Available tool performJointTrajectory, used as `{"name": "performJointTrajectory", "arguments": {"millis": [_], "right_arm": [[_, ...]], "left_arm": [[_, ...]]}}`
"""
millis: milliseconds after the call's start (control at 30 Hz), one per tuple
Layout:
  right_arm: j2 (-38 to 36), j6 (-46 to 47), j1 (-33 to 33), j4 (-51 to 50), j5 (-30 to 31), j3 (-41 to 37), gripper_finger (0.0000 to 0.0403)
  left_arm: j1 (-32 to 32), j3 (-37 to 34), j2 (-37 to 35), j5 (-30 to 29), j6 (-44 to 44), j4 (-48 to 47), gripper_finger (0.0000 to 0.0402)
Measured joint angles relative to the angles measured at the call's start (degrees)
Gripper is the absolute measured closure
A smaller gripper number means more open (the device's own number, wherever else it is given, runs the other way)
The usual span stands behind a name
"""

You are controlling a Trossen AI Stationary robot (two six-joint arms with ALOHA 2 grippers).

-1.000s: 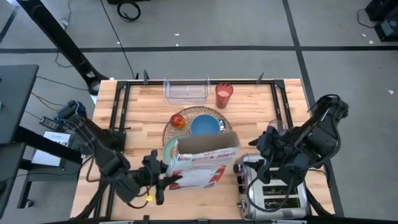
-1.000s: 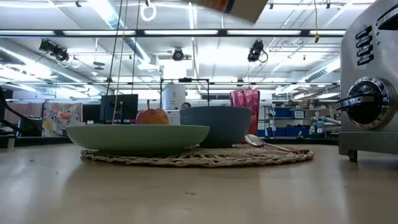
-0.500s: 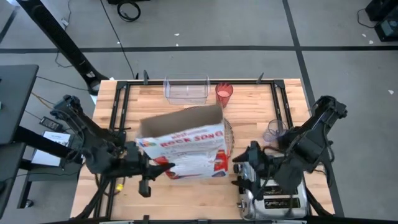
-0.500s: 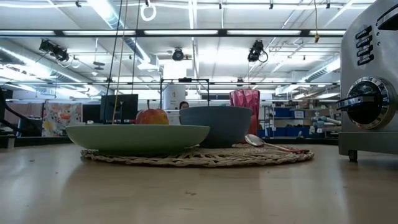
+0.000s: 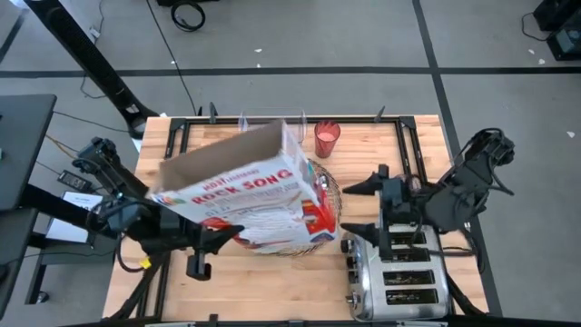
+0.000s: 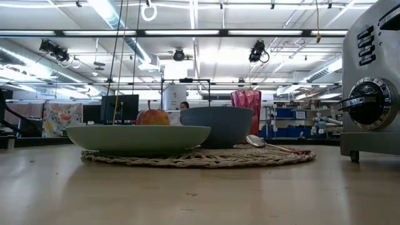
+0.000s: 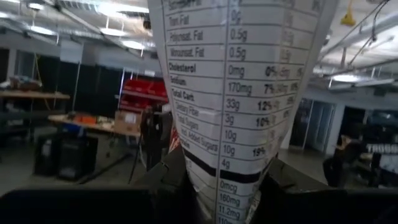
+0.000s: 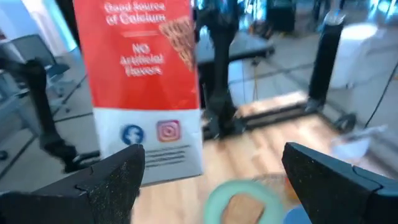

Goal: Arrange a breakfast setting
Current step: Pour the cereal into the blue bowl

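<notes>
My left gripper (image 5: 216, 238) is shut on a cereal box (image 5: 245, 195), held high and tilted over the wicker placemat (image 6: 200, 157). On the placemat rest the mint-green plate (image 6: 139, 137), the blue bowl (image 6: 217, 125), the apple (image 6: 152, 117) and a spoon (image 6: 269, 145). The toast (image 8: 241, 205) lies on the plate (image 8: 214, 194). The red cup (image 5: 326, 138) stands behind the placemat. My right gripper (image 5: 361, 207) is open and empty above the toaster's far end, pointing at the box (image 8: 143, 81). My left gripper pinches the cereal box between its two fingers (image 7: 166, 186) at the closed bottom end, one finger on each broad face beside the narrow nutrition panel (image 7: 230, 180). The box is lifted clear and tilted, its open top (image 5: 227, 150) toward the table's far left.
The chrome toaster (image 5: 399, 277) stands at the near right and also shows in the low view (image 6: 372, 81). The clear tub (image 5: 243, 121) at the far edge is mostly hidden by the box. Black rails (image 5: 177, 154) run along the table's sides.
My left gripper has gone up and toward the table's left with the cereal box. The box has tipped from upright to slanted, its open top swinging toward the far left. My right gripper has moved from over the toaster toward the far edge and now points left.
</notes>
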Motion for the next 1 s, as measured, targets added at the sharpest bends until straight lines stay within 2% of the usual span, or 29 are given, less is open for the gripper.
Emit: {"name": "performJointTrajectory", "arguments": {"millis": [400, 633, 867, 1000], "right_arm": [[-0.06, -21.18, -2.57, 24.85, -4.68, -1.05, 0.0021], [1.36, -22.27, -5.62, 33.82, -10.55, -1.03, 0.0021], [4.79, -21.08, -7.09, 35.93, -14.72, -1.03, 0.0021], [6.58, -20.85, -7.95, 36.48, -14.98, -1.05, 0.0021]], "left_arm": [[0.41, 0.02, -0.01, 3.53, 9.01, 10.97, 0.0290], [0.43, 0.02, -0.01, 3.71, 10.59, 12.31, 0.0290], [0.43, 0.02, 0.01, 3.72, 11.17, 12.29, 0.0290], [0.43, 0.02, 0.01, 3.72, 11.12, 11.47, 0.0290]]}}
